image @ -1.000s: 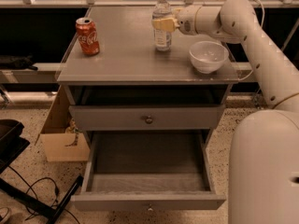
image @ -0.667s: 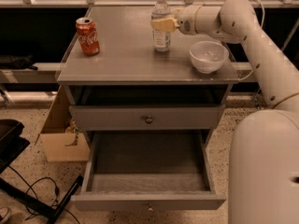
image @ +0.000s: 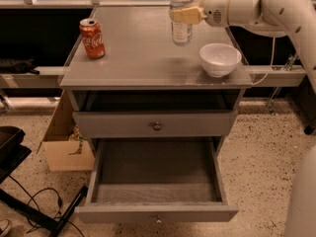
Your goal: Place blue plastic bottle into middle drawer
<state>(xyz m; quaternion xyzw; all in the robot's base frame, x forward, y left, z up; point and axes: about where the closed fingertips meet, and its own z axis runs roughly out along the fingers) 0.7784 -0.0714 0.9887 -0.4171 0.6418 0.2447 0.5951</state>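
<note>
The blue plastic bottle [image: 181, 21], clear with a pale label, is at the back right of the grey cabinet top [image: 143, 58], and its cap runs out of the top of the view. My gripper [image: 186, 15] reaches in from the right and is shut around the bottle's middle, holding it upright with its base just above the top. The middle drawer [image: 155, 174] is pulled wide open at the bottom, and its grey wood-grain interior is bare. It lies well below and in front of the gripper.
A red cola can [image: 92, 38] stands at the left of the cabinet top. A white bowl [image: 220, 58] sits at the right, just below my arm. The shut knobbed drawer front [image: 157, 126] is above the open drawer. A cardboard box [image: 64, 147] and black cables [image: 34, 206] lie on the floor at left.
The gripper has raised the bottle off the cabinet top and moved it slightly right. The can, bowl and drawers have not moved.
</note>
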